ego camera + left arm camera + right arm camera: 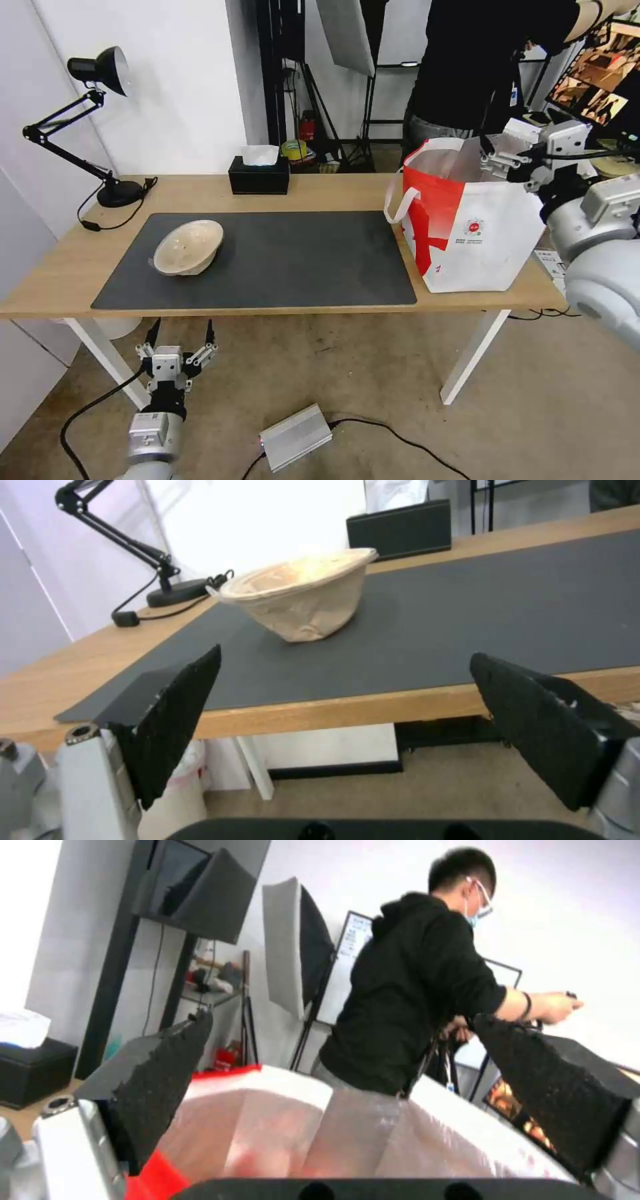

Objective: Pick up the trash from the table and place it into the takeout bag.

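Note:
One piece of trash, a soiled beige bowl [189, 247] [303, 592], lies tilted on the left part of the dark mat [293, 260] on the light-wood table [333, 193]. My left gripper [182, 330] [345, 655] hangs open in front of the table's front edge, pointing forward toward the bowl, apart from it. The white-and-red takeout bag [473, 227] stands open at the table's right end. My right gripper [490, 155] [341, 1017] is open and empty just above the bag's rim, over the foil lining [267, 1120].
A black tissue box [259, 175] sits at the back edge of the table. A black desk lamp [119, 193] stands at the back left with its cord trailing. On the floor in front of the table lie a silver box [295, 437] and cables.

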Motion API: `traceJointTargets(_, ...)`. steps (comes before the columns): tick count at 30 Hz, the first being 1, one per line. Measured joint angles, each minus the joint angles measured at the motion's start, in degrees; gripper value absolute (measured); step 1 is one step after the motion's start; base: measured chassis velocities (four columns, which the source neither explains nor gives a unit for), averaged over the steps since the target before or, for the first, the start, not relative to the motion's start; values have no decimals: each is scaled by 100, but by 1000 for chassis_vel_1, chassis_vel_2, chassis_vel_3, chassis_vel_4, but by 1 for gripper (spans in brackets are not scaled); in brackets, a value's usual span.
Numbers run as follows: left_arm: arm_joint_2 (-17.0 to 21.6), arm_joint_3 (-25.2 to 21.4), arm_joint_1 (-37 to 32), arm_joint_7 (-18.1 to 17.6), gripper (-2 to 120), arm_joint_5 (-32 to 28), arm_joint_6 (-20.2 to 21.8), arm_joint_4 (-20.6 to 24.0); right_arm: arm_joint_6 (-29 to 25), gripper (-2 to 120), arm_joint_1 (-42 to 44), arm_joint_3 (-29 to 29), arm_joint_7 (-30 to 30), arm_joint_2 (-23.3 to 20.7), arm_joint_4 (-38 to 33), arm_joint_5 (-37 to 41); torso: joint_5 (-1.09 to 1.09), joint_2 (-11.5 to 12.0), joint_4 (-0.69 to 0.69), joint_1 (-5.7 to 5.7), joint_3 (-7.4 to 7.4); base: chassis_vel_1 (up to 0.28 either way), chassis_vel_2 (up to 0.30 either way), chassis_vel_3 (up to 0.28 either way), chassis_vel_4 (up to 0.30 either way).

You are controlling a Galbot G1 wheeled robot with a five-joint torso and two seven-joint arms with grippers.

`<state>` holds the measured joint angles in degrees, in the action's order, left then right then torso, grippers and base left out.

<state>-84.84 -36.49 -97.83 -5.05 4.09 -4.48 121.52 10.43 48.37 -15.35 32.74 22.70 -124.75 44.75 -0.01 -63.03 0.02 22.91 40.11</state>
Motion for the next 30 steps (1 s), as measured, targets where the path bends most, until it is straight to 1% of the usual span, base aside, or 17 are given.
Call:
traceJointTargets(1, -8, -1, -2, 0, 100, 4, -6, 0, 0, 100, 166, -91, 41, 65, -32, -56, 0, 0, -1, 0, 0, 0, 0, 0, 0)
traceJointTargets(3, -27, -3, -2, -3, 100, 25, -13, -12, -10, 100, 682, -417, 159, 337, -94, -243, 0, 0, -2, 0, 0, 0, 0, 0, 0)
traceJointTargets(4, -33, 0, 1, -3, 100, 31, -15, -14, -22, 100, 832, -499, 188, 426, -118, -294, 1, 0, -2, 0, 0, 0, 0, 0, 0)
traceJointTargets(5, -33, 0, 1, -3, 100, 31, -15, -14, -22, 100, 832, -499, 188, 426, -118, -294, 1, 0, -2, 0, 0, 0, 0, 0, 0)
traceJointTargets(7, -53, 10, 7, -4, 100, 43, -17, -15, -55, 100, 1348, -836, 223, 691, -234, -398, 0, 0, -1, 0, 0, 0, 0, 0, 0)
traceJointTargets(8, -53, 10, 7, -4, 100, 43, -17, -15, -55, 100, 1348, -836, 223, 691, -234, -398, 0, 0, -1, 0, 0, 0, 0, 0, 0)
traceJointTargets(11, -67, 23, 8, -4, 100, 64, -18, -16, -87, 100, 2002, -1187, 210, 1180, -401, -633, 1, 0, -2, 0, 0, 0, 0, 0, 0)
traceJointTargets(12, -67, 23, 8, -4, 100, 64, -18, -16, -87, 100, 2002, -1187, 210, 1180, -401, -633, 1, 0, -2, 0, 0, 0, 0, 0, 0)
traceJointTargets(14, -77, 32, 13, -6, 100, 73, -18, -16, -187, 100, 2390, -1257, 119, 1496, -505, -816, 0, 0, -2, 0, 0, 0, 0, 0, 0)
traceJointTargets(16, -80, 39, 19, -6, 100, 83, -18, -16, -330, 100, 2679, -1260, 27, 1769, -570, -1014, 2, 0, -3, 0, 0, 0, 0, 0, 0)
traceJointTargets(17, -80, 39, 19, -6, 100, 83, -18, -16, -330, 100, 2679, -1260, 27, 1769, -570, -1014, 2, 0, -3, 0, 0, 0, 0, 0, 0)
traceJointTargets(20, -81, 46, 21, -6, 100, 100, -18, -16, -477, 100, 3024, -1211, -52, 2116, -670, -1319, 0, 0, -2, 0, -1, 0, 0, 0, 0)
traceJointTargets(27, -91, 57, 9, -6, 100, 122, -14, -16, -687, 100, 3421, -954, -178, 2418, -711, -1825, 0, 0, -1, 0, 0, 0, 0, 0, 0)
traceJointTargets(30, -99, 69, 4, -4, 100, 132, -14, -16, -801, 100, 3604, -632, -222, 2544, -683, -2173, 0, 0, -2, 0, -1, 0, 0, 0, 0)
